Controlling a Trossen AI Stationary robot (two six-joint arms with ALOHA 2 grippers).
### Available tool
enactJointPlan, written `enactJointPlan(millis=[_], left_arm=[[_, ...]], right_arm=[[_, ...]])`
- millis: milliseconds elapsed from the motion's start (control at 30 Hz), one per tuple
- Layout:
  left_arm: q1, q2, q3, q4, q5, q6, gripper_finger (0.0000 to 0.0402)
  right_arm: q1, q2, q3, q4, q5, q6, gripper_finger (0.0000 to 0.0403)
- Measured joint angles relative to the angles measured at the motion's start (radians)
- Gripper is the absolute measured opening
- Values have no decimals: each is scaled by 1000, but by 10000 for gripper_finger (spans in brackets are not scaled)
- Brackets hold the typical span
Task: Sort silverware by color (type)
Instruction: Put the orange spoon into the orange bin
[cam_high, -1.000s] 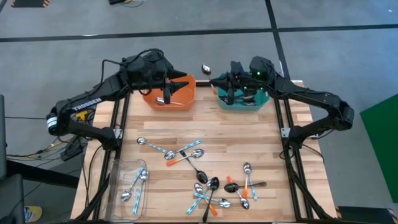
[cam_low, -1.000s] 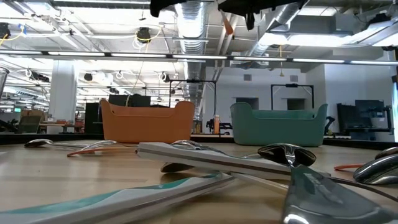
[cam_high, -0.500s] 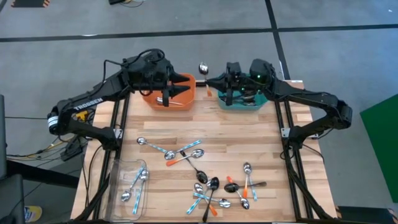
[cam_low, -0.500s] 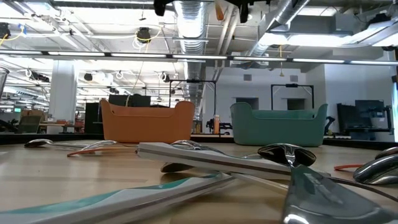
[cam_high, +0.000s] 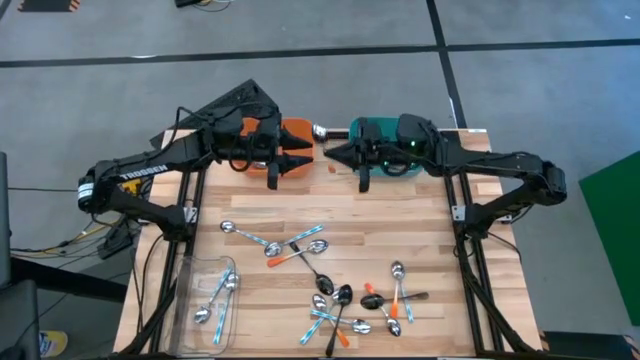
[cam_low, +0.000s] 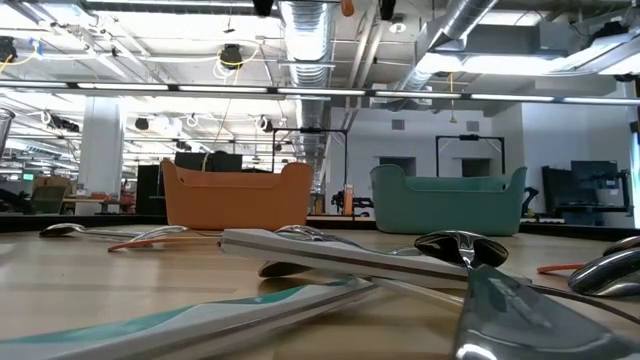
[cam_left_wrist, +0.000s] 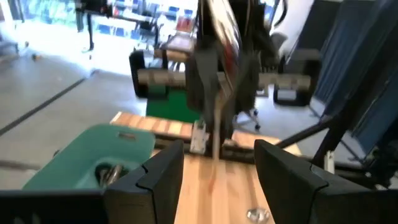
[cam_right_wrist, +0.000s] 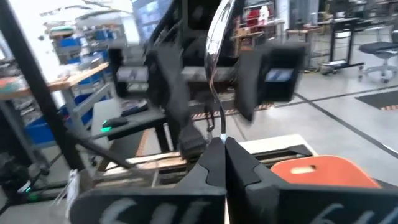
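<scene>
My right gripper (cam_high: 330, 152) hangs high between the orange bin (cam_high: 292, 132) and the teal bin (cam_high: 378, 130), shut on an orange-handled spoon (cam_high: 322, 130). The spoon's shiny bowl (cam_right_wrist: 217, 37) points up and its orange end (cam_low: 346, 6) hangs below. My left gripper (cam_high: 306, 160) is open and faces it at the same height. Its fingers (cam_left_wrist: 163, 171) stand just short of the spoon (cam_left_wrist: 216, 74) without touching. Several more spoons (cam_high: 330, 300), with orange, light-blue and dark handles, lie loose on the wooden table. My right gripper pinches the spoon's handle (cam_right_wrist: 216, 124) between its two shut fingers. The fingers come level from the table's right and lie across the handle. The spoon stands roughly upright and is lifted clear, with its bowl above the fingers and the handle's orange end below them.
A clear tray (cam_high: 190, 275) at the near left holds several light-blue-handled spoons. The teal bin holds dark spoons (cam_left_wrist: 109, 174). Both bins stand at the table's far edge. The black frame posts (cam_high: 462, 215) rise at the table's sides.
My right gripper has carried the spoon from between the two bins toward the table's near edge and a little toward its left, and the spoon has stayed upright. My left gripper has swung from over the orange bin toward the near edge and toward the spoon, and is still open.
</scene>
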Motion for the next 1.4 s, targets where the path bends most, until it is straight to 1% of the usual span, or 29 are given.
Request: enactJointPlan(millis=[100, 233, 333, 433, 600, 667, 767, 800, 867, 900, 933, 1000, 1067, 1100, 1167, 1267, 1400], left_arm=[[-25, -3, 0, 56, -1, -5, 183], [-52, -3, 0, 116, 1, 15, 181], [-64, -3, 0, 145, 0, 51, 165], [-68, -2, 0, 161, 0, 80, 127], [-51, -2, 0, 196, 21, 103, 26], [-36, -2, 0, 197, 22, 98, 11], [-5, -2, 0, 197, 34, 83, 9], [6, -2, 0, 196, 23, 83, 6], [28, -2, 0, 176, -43, 76, 3], [39, -2, 0, 160, -109, 73, 2], [55, -4, 0, 135, -198, 69, 2], [92, -4, 1, 58, -329, 36, 0], [132, -4, 0, -40, -436, -20, 0], [158, -4, -7, -71, -463, -62, 0], [211, -5, -42, -85, -470, -152, 0], [288, -8, -129, -48, -448, -258, 0], [363, -13, -216, -24, -384, -331, 0]], right_arm=[[36, 19, 0, 17, 9, -3, 7], [55, 20, 0, 11, 10, -28, 7], [57, 18, 0, 12, 16, -29, 7], [58, 20, 0, 6, 16, -29, 7], [57, 19, 0, 11, 11, -36, 8], [54, 20, 0, 10, 12, -38, 9], [43, 20, 1, 12, 26, -33, 17], [37, 20, 1, 12, 39, -27, 23], [20, 20, 1, 3, 112, 1, 39], [12, 20, 2, -15, 147, 15, 48], [4, 19, 1, -34, 184, 29, 57], [-10, 19, 1, -74, 253, 51, 73], [-28, 19, 1, -127, 284, 79, 85], [-37, 19, 1, -156, 287, 90, 90], [-49, 19, 1, -207, 291, 108, 97], [-56, 19, 1, -265, 295, 114, 102], [-53, 19, 1, -296, 294, 113, 102]])
